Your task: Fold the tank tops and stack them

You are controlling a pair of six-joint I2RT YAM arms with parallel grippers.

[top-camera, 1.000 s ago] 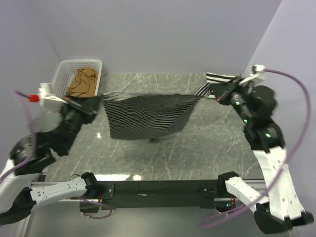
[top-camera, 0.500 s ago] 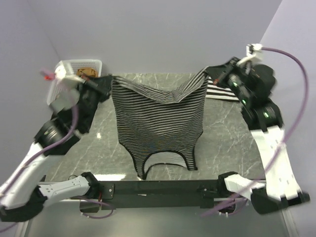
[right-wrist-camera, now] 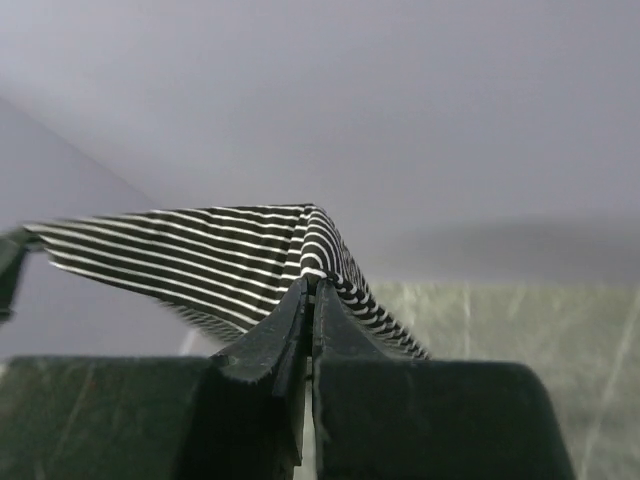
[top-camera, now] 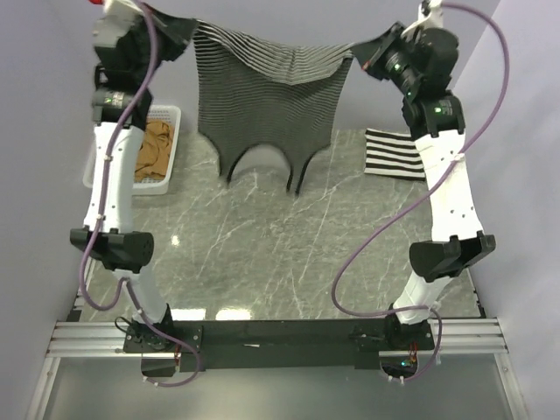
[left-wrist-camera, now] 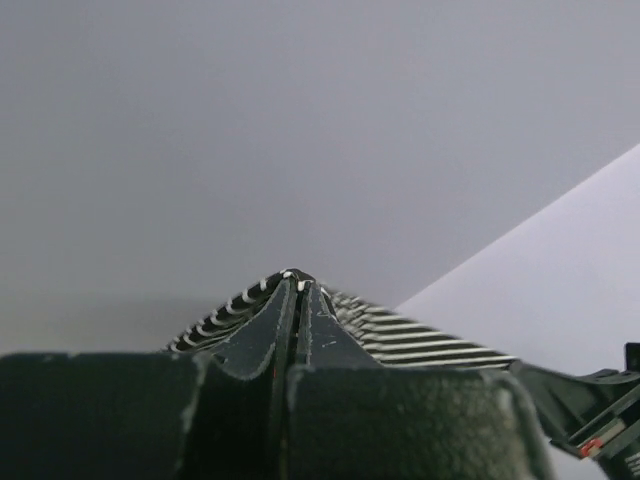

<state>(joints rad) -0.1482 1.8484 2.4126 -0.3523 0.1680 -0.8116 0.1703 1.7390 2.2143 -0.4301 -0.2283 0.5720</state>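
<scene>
A thin-striped dark tank top (top-camera: 267, 96) hangs spread high above the table, straps down, held by its two upper corners. My left gripper (top-camera: 191, 29) is shut on its left corner (left-wrist-camera: 296, 282); my right gripper (top-camera: 357, 58) is shut on its right corner (right-wrist-camera: 312, 278). Striped cloth (right-wrist-camera: 200, 255) drapes away from the right fingertips. A bold black-and-white striped tank top (top-camera: 395, 154) lies folded flat on the table at the back right. A tan-brown tank top (top-camera: 153, 149) lies crumpled in the basket.
A white mesh basket (top-camera: 171, 118) stands at the back left of the grey marble table (top-camera: 289, 245). Both arms stand tall and extended upward. Grey walls close in the back and both sides.
Both arms have swung up and back, lifting the thin-striped top from a low sagging spread to a high hang with its straps dangling. Both grips held throughout.
</scene>
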